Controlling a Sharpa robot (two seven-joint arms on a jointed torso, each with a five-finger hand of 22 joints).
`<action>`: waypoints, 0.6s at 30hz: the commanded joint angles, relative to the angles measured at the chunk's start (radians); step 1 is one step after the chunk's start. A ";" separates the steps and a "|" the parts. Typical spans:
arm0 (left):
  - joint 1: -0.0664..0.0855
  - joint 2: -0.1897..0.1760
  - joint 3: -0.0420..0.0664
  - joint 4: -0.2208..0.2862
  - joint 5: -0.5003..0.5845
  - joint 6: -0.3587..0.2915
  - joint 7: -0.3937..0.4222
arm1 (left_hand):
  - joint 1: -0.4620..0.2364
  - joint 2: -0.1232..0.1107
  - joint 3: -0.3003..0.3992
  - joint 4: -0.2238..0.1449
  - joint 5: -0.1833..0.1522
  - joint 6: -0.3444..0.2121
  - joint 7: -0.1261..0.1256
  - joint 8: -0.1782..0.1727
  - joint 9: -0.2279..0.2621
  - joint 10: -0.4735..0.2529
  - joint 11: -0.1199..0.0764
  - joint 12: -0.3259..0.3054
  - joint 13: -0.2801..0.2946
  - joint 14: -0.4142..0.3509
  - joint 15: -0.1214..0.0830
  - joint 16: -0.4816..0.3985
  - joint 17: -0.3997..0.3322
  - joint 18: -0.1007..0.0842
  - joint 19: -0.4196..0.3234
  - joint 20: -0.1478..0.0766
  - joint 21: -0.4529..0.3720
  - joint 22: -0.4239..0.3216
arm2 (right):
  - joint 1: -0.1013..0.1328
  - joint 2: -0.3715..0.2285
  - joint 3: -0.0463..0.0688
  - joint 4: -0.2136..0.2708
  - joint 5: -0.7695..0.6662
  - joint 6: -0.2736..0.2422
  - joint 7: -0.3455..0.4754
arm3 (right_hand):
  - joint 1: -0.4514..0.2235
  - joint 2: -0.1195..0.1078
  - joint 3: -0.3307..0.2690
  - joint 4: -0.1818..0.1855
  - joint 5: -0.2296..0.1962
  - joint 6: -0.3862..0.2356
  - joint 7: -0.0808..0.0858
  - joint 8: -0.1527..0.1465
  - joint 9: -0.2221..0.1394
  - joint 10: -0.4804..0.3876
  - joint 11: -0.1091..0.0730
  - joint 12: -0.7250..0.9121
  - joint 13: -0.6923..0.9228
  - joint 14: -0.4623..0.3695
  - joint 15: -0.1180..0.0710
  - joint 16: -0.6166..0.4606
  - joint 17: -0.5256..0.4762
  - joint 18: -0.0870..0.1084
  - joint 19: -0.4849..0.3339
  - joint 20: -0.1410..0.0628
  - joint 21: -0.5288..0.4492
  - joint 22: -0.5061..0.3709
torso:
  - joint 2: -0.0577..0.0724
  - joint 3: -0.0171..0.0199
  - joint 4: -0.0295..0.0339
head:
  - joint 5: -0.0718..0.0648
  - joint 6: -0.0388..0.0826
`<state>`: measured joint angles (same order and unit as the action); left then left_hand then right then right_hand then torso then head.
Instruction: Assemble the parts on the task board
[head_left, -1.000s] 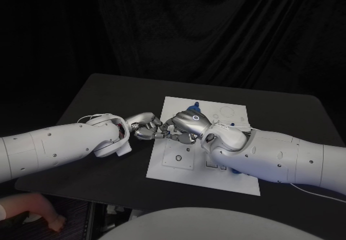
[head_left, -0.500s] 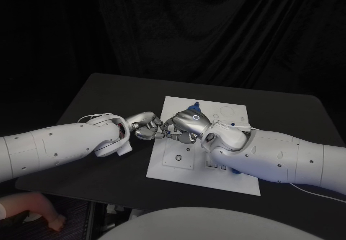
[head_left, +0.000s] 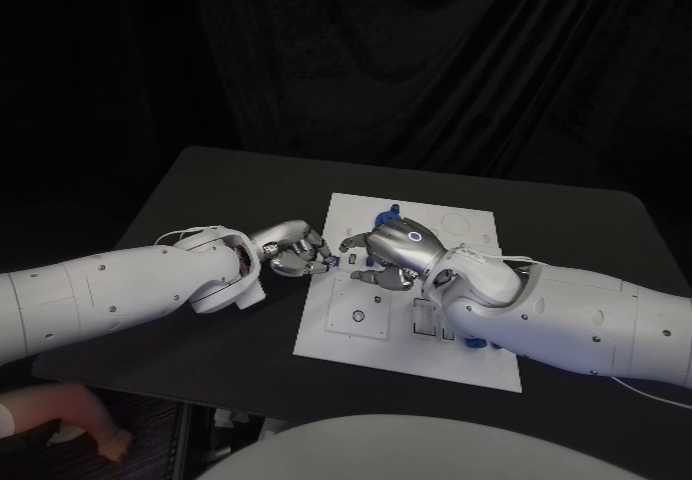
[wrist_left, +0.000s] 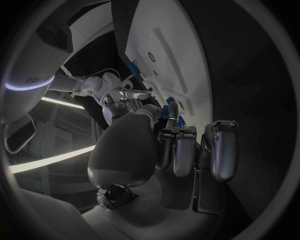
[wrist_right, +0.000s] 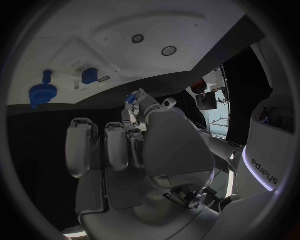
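**A:** Where the task board (head_left: 378, 350) lies in the middle of the bench (head_left: 216, 190), what sits on it?

**B:** A knobbed blue part (head_left: 389, 213) stands near the board's far edge. The right wrist view shows a blue block (wrist_right: 89, 76) just beside it, which the head view does not make plain. Another blue piece (head_left: 472, 342) peeks out from under the right arm, toward the board's near right corner.

**A:** And the hands?

**B:** Both hover low over the board's left edge, near each other but apart. The left hand (head_left: 296, 250) reaches in across the bench's left half with its fingers curled in. It pinches a small blue part (wrist_left: 170, 111) between thumb and fingers, which its own wrist view shows plainly.

**A:** The right one?

**B:** The right hand (head_left: 392, 252) is turned back-up over the board, fingers folded under. Its wrist view shows a speck of blue (wrist_right: 130, 98) at the thumb tip. I cannot tell whether it is holding anything.
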<state>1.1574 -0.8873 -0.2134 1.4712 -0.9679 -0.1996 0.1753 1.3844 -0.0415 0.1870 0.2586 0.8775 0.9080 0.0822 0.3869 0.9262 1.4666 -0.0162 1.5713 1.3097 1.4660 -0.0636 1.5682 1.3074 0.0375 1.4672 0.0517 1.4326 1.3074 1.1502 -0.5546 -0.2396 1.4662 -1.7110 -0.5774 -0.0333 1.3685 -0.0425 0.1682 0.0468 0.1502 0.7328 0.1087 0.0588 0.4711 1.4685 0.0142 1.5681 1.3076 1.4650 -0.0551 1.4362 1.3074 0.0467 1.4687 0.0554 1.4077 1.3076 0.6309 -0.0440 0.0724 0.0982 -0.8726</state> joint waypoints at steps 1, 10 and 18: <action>-0.001 0.002 0.001 0.002 0.002 -0.060 -0.012 | 0.007 -0.007 0.027 -0.008 -0.036 0.039 -0.035 -0.001 0.005 0.104 -0.007 -0.001 0.261 0.105 -0.006 0.003 0.263 -0.003 0.026 -0.010 0.005 0.218 | 0.020 -0.045 0.004 0.054 -0.017 -0.059 -0.026 | -0.003 -0.006 0.000 0.007 -0.005 -0.007 0.002 0.003 -0.002 0.100 -0.004 0.001 0.261 0.067 -0.003 -0.006 0.076 -0.006 0.032 -0.004 -0.006 0.210 | 0.000 0.0003 -0.0003 | -0.005 0.000; 0.002 0.014 0.001 0.010 0.002 -0.108 -0.083 | 0.003 -0.029 0.138 -0.009 -0.211 0.043 -0.035 -0.024 0.023 0.104 -0.008 -0.001 0.261 0.105 -0.009 0.003 0.263 -0.004 0.028 -0.012 0.006 0.218 | 0.097 -0.224 0.001 0.216 -0.021 -0.063 -0.056 | -0.006 -0.006 -0.001 0.009 -0.005 -0.007 0.003 0.004 -0.003 0.101 -0.004 0.001 0.262 0.067 -0.003 -0.006 0.076 -0.006 0.032 -0.004 -0.008 0.209 | 0.000 0.0006 -0.0004 | -0.021 0.000; 0.039 0.052 0.002 0.001 -0.047 -0.009 -0.258 | -0.019 -0.043 0.197 -0.011 -0.302 0.048 -0.036 -0.038 0.034 0.104 -0.008 -0.001 0.261 0.105 -0.009 0.003 0.263 -0.002 0.026 -0.011 -0.001 0.216 | 0.137 -0.340 -0.006 0.281 -0.021 -0.048 -0.082 | -0.007 -0.001 -0.001 0.017 -0.002 0.006 0.005 0.010 -0.004 0.100 -0.002 0.000 0.261 0.065 -0.001 -0.011 0.068 -0.005 0.030 -0.003 -0.012 0.207 | -0.001 0.0034 -0.0069 | -0.027 0.000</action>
<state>1.1860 -0.8435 -0.2137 1.4754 -0.9808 -0.2606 0.0258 1.3707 -0.0837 0.3694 0.2562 0.5844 0.9098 0.0841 0.3531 0.9580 1.4666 -0.0161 1.5713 1.3097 1.4651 -0.0645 1.5682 1.3074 0.0375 1.4672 0.0445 1.4326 1.3074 1.2817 -0.8858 -0.2455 1.7396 -1.7224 -0.6149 -0.0747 1.3685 -0.0425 0.1685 0.0579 0.1502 0.7321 0.1138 0.0630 0.4686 1.4684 0.0143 1.5681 1.3076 1.4650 -0.0551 1.4284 1.3074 0.0468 1.4687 0.0553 1.3989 1.3075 0.6302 -0.0418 0.0684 0.0726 -0.8726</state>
